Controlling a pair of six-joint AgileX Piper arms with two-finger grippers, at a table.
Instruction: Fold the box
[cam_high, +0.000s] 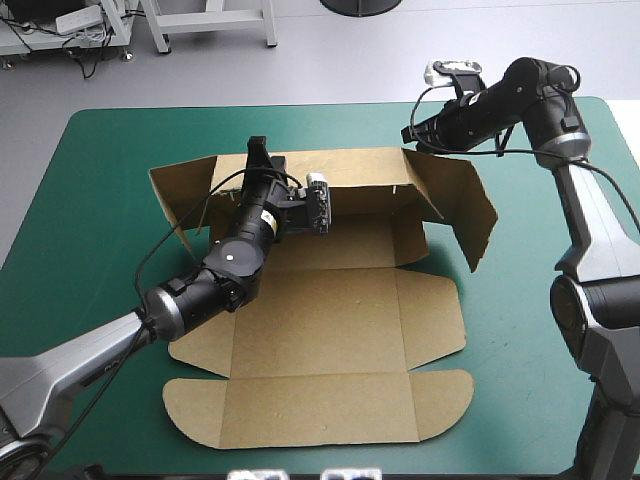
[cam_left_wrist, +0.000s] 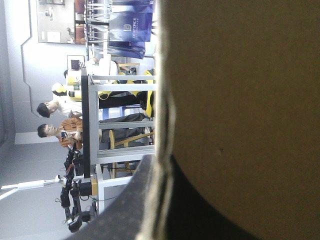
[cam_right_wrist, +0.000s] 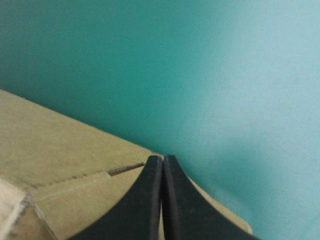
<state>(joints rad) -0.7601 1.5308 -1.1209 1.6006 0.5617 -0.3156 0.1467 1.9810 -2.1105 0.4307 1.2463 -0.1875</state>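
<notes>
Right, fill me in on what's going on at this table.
Two robot arms are folding a brown box on the teal-green cover. The left gripper is shut on the top edge of the raised far wall. The right gripper, fingers shut, is at the box's far right corner, by the standing side flap. The near panels lie flat, not yet folded.
</notes>
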